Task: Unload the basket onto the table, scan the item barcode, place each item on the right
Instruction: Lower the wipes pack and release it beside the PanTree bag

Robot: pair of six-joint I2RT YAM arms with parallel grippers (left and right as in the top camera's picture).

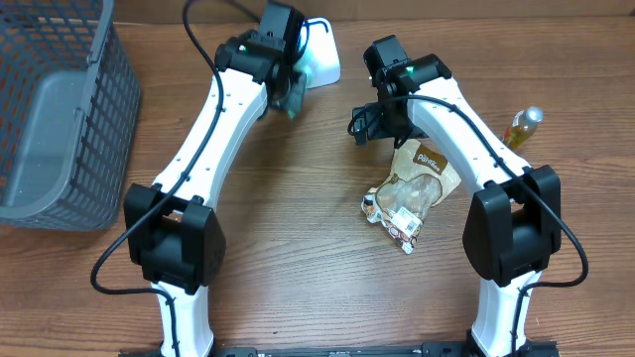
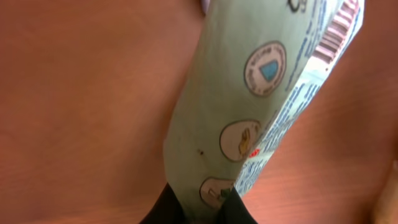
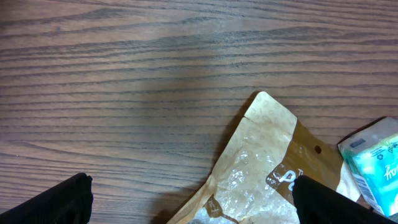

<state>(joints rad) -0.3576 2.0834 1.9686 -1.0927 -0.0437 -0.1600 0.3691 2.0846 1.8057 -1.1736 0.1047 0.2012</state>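
Observation:
My left gripper point(image 1: 290, 96) is shut on a pale green packet point(image 2: 249, 93), pinching its lower end between the black fingers point(image 2: 163, 208). The packet carries round icons and blue print, and a barcode point(image 2: 339, 28) shows on its upper right edge. In the overhead view the packet point(image 1: 295, 102) hangs just left of a white device point(image 1: 320, 58) at the table's far middle. My right gripper point(image 1: 369, 121) stands open over the upper edge of a brown snack bag point(image 3: 267, 162), with nothing between its fingers point(image 3: 62, 199).
A grey mesh basket point(image 1: 60, 109) stands at the far left. The brown snack bag point(image 1: 417, 183) lies right of centre with a small packet at its lower end. A yellow bottle point(image 1: 523, 126) lies at the right. A teal-and-white packet point(image 3: 376, 162) shows beside the bag.

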